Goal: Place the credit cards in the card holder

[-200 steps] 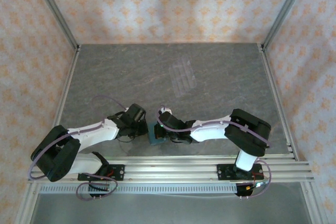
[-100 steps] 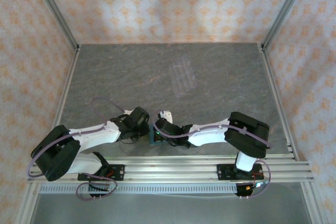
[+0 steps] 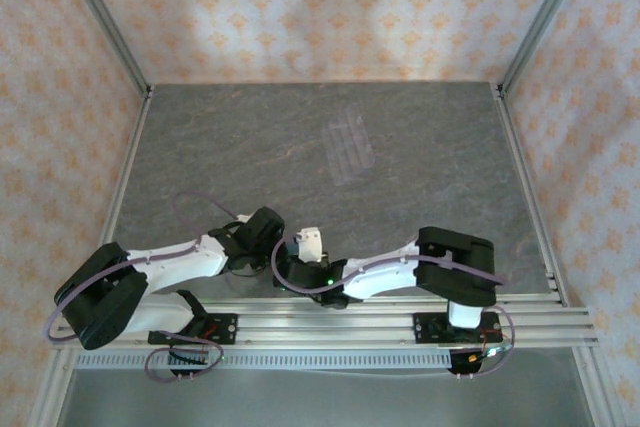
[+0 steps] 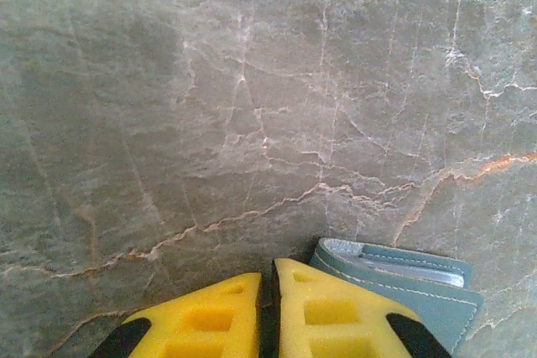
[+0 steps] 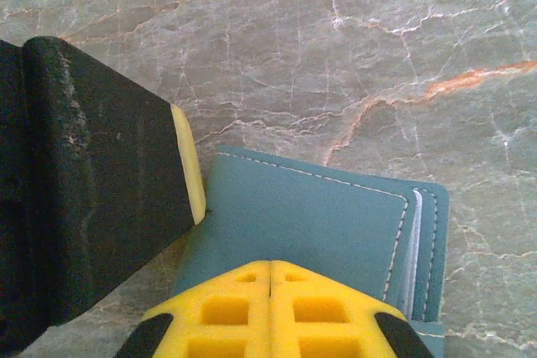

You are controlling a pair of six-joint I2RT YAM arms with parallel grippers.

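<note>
The teal card holder [image 5: 310, 215] lies folded flat on the grey stone table, with white stitching along its edges. A pale credit card edge [image 5: 414, 241] peeks out between its leaves on the right side; in the left wrist view it is a grey-white strip [image 4: 394, 259] inside the card holder [image 4: 432, 301]. My right gripper [image 5: 270, 263] is shut, its yellow tips resting on top of the card holder. My left gripper [image 4: 270, 267] is shut with only a thin slit and nothing between the pads. One left finger [image 5: 191, 165] touches the card holder's left edge.
A clear ridged plastic tray [image 3: 350, 145] lies further back, right of the table's centre. Both grippers, left [image 3: 265, 234] and right [image 3: 290, 269], crowd together close to the near rail [image 3: 330, 319]. Metal frame posts stand at the far corners.
My right arm has swung left and nearer, and its gripper now sits over the card holder. The left gripper has edged slightly right toward it.
</note>
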